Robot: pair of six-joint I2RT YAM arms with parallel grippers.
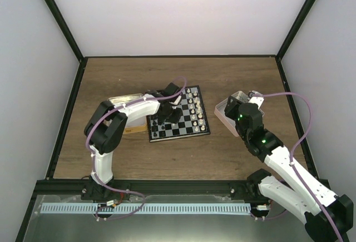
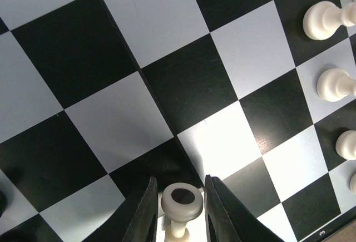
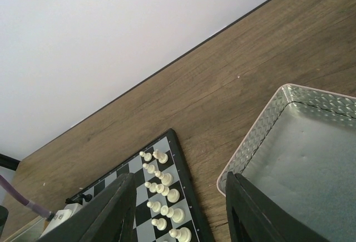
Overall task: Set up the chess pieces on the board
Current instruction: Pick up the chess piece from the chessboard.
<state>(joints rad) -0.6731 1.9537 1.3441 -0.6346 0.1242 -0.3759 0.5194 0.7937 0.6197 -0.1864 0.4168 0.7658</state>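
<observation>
The board (image 1: 189, 129) lies mid-table, with cream chess pieces (image 1: 194, 108) in two rows along its right side. A few black pieces (image 1: 156, 133) stand at its left edge. My left gripper (image 1: 166, 115) hovers over the board's left half. In the left wrist view it (image 2: 179, 194) is shut on a cream piece (image 2: 181, 202), held just above the squares. Cream pawns (image 2: 321, 20) stand at the right. My right gripper (image 1: 234, 106) is open and empty above the pink tray's left rim (image 3: 261, 131). The board (image 3: 183, 183) and its cream pieces (image 3: 167, 178) show between the fingers (image 3: 123, 208).
The pink tray (image 1: 222, 114) sits right of the board, mostly under the right arm. A tan tray (image 1: 123, 99) lies left of the board, partly hidden by the left arm. Black frame posts and white walls enclose the wooden table (image 1: 167, 75).
</observation>
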